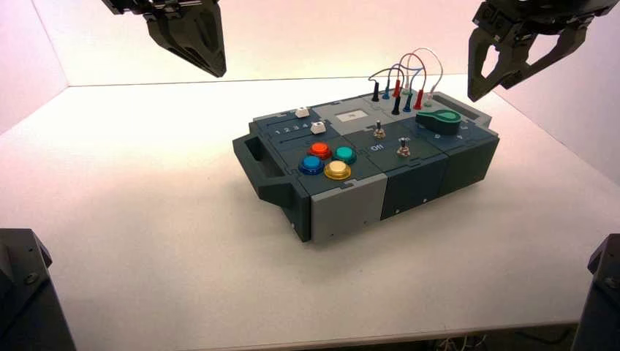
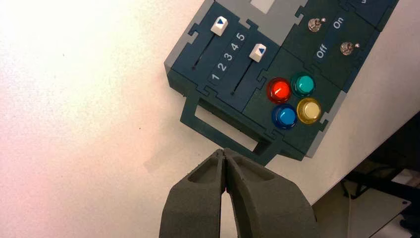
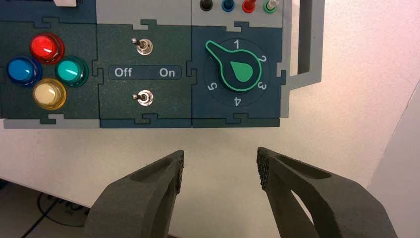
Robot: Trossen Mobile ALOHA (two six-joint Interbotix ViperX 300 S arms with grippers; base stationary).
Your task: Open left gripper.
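Observation:
My left gripper (image 1: 217, 71) hangs high over the table's far left, well above and left of the box (image 1: 351, 205). Its broad wedge fingers are pressed together, shut and empty. In the left wrist view the left gripper (image 2: 224, 151) has its tips touching, just short of the box's handle (image 2: 225, 130). My right gripper (image 1: 491, 86) hangs high at the far right, above the box's wire end, open and empty. In the right wrist view the right gripper (image 3: 220, 168) shows wide-apart fingers over bare table near the box's front side.
The box carries two white sliders (image 2: 219, 25), red (image 2: 279, 90), teal, blue and yellow buttons, two toggle switches (image 3: 142, 46) by "Off/On" lettering, a green knob (image 3: 239, 70) pointing between 5 and 1, and looped wires (image 1: 409, 77). The table's front edge (image 1: 351, 338) lies near.

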